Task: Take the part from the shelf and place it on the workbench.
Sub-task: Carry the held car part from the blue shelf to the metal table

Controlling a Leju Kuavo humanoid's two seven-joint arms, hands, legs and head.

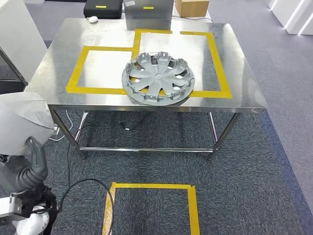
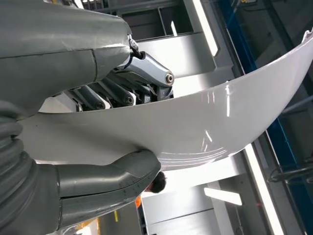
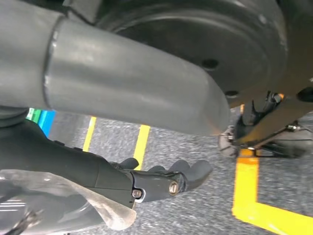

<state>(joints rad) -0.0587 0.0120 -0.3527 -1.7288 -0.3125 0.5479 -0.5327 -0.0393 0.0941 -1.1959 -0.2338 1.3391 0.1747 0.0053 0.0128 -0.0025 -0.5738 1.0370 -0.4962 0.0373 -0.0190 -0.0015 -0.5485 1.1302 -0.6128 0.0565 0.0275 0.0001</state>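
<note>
White part cut off by head view's left edge; left hand mostly hidden under it. Box behind workbench cropped.

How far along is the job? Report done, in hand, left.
Done: the white part is already picked up. In hand: the left hand grips it, low at the robot's side. Left: set it on the workbench, where a grey hubcap lies.

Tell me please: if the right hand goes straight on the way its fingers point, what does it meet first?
Probably the grey carpet, just short of the yellow tape. Nothing seems to lie between the right hand and the floor, though depth is unclear.
</note>
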